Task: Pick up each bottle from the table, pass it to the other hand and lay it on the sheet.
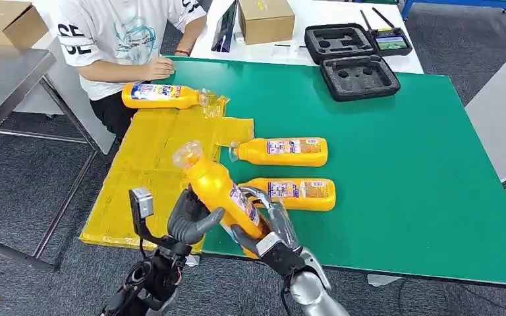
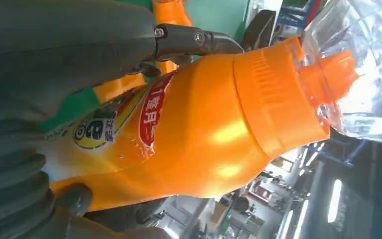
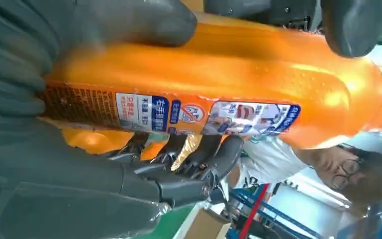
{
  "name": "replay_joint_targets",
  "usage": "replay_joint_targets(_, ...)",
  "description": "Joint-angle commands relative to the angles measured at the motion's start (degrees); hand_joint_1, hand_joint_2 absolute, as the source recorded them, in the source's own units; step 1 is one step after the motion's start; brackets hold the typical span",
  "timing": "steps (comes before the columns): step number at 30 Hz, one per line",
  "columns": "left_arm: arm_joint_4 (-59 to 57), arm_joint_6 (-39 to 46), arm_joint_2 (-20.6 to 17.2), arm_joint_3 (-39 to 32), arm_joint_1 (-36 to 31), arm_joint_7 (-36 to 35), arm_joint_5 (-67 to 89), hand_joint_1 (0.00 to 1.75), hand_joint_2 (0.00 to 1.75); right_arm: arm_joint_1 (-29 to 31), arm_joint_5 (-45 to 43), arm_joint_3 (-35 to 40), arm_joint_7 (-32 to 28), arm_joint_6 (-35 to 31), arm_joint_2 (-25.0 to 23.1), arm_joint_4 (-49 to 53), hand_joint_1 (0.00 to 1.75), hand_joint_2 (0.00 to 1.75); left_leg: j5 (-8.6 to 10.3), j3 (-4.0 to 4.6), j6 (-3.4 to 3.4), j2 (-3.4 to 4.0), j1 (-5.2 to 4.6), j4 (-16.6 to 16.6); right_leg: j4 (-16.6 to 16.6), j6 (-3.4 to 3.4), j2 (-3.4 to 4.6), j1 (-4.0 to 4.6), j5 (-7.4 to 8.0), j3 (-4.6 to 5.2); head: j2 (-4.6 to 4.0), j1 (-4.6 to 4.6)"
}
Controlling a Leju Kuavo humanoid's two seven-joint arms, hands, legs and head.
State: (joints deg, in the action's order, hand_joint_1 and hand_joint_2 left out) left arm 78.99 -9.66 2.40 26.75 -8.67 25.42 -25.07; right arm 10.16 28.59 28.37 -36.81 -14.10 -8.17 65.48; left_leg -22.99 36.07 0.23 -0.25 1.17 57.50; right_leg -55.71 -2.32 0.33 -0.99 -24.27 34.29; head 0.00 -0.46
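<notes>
An orange bottle (image 1: 214, 187) with a clear cap stands tilted above the table's front edge, cap up and leaning toward the yellow sheet (image 1: 146, 172). My right hand (image 1: 271, 227) grips its lower body, with fingers wrapped round the label (image 3: 204, 112). My left hand (image 1: 190, 220) touches the same bottle (image 2: 204, 134) from the sheet side, thumb against it. Two more orange bottles (image 1: 282, 151) (image 1: 298, 193) lie on the green table (image 1: 402, 164). Another bottle (image 1: 161, 95) lies at the sheet's far end.
A person in a white shirt (image 1: 122, 36) sits at the far left with a hand (image 1: 158, 67) on the table near the sheet. Two black foam cases (image 1: 359, 76) and two cardboard boxes (image 1: 265, 20) stand at the back.
</notes>
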Motion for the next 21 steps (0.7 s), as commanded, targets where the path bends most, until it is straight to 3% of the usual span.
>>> replay_joint_targets(1,-5.7,-0.5,-0.9,2.3,-3.3,-0.2,0.2,0.0,1.75,0.3,1.2,0.5,1.1,2.2,-0.1,-3.8,1.69,1.75,-0.12,-0.35,0.05,-0.04,0.02,-0.1,0.1,0.11,-0.09,0.05,-0.13,-0.38,-0.02,0.0)
replay_joint_targets(17,-6.8,-0.9,-0.8,1.4,-3.3,0.1,-0.4,0.0,1.75,1.9,3.2,4.1,1.9,5.6,-1.3,-9.0,1.62,1.75,-0.05,-0.16,0.02,-0.01,0.02,-0.1,0.1,0.06,-0.05,0.04,-0.05,-0.19,0.0,0.02)
replay_joint_targets(18,-7.3,-1.1,-0.6,1.1,-3.5,0.3,-0.6,0.07,1.75,2.2,3.2,4.1,1.9,5.7,-1.4,-9.4,1.61,1.75,-0.09,-0.26,0.03,-0.01,0.02,0.0,0.1,0.09,-0.06,0.05,-0.1,-0.28,0.0,0.0)
replay_joint_targets(19,-7.3,-1.3,-0.6,0.9,-3.5,0.4,-0.4,0.52,1.75,2.4,3.2,4.0,1.8,5.7,-1.5,-9.6,1.61,1.75,-0.06,-0.2,0.03,-0.01,0.0,-0.1,0.1,0.07,-0.05,0.02,-0.06,-0.22,0.0,0.0)
replay_joint_targets(20,-7.4,-1.3,-0.4,0.5,-3.4,0.5,-0.3,1.71,1.75,2.7,3.1,3.8,1.8,5.6,-1.5,-9.9,1.55,1.75,-0.04,-0.15,0.02,0.0,0.02,-0.1,0.1,0.07,-0.03,0.04,-0.04,-0.17,0.0,0.0)
replay_joint_targets(21,-7.4,-1.7,-0.4,0.4,-3.4,0.6,-0.3,1.75,1.75,3.0,3.0,3.8,1.8,5.6,-1.5,-10.2,1.59,1.75,-0.11,-0.3,0.04,0.0,0.02,0.0,0.1,0.11,-0.05,0.05,-0.1,-0.33,0.0,0.0)
